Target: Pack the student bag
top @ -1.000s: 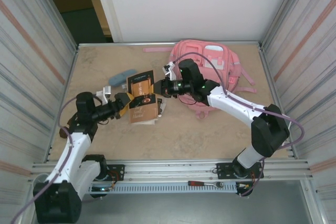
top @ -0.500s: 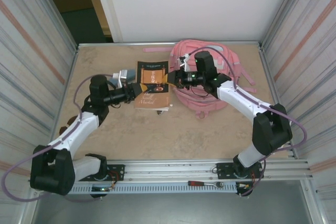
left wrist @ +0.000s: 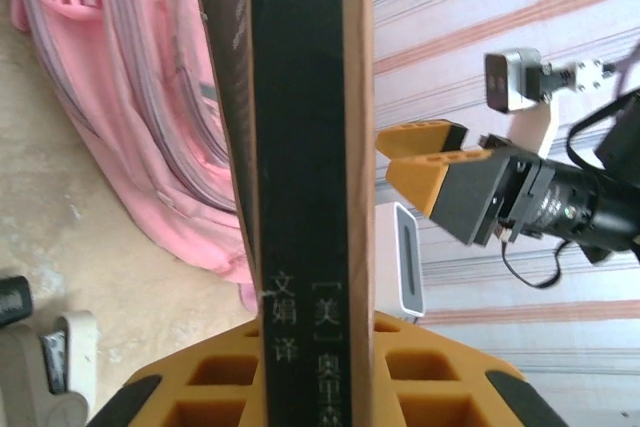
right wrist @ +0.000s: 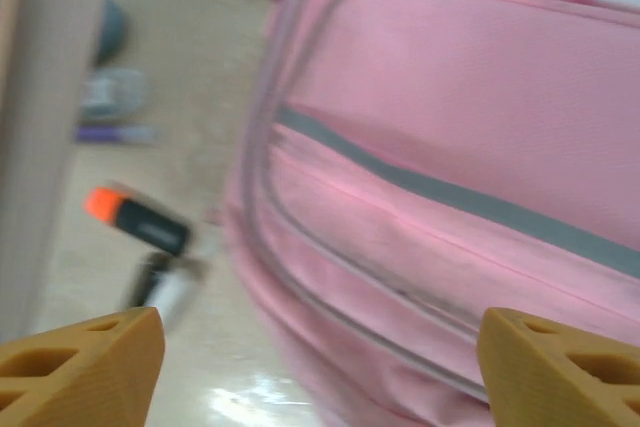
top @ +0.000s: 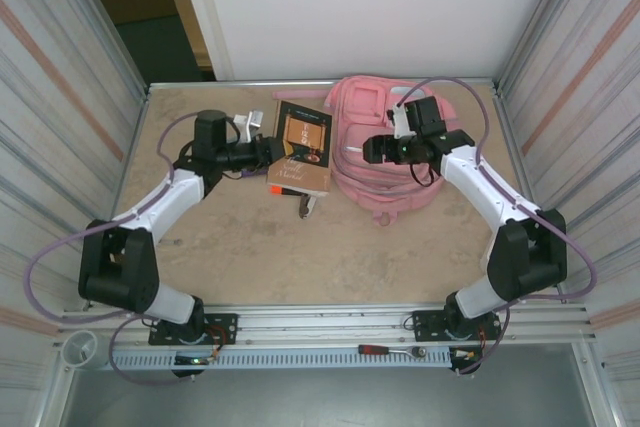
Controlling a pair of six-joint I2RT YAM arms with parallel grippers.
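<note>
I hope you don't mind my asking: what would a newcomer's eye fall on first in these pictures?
The large pink student bag right of the table's centre stands out first, with the right gripper open above its front. Just left of the bag, the left gripper is clamped on a dark, tan-edged book, whose spine runs up the middle of the left wrist view.

The gap between the left tool [top: 272, 152] and the large pink fabric backpack [top: 385, 172] is blocked by a dark, orange-edged book [top: 303, 145] gripped in that tool. A small orange-capped marker [right wrist: 135, 219] is seen on the beige counter [top: 350, 257], whose near middle part is bare.
</note>
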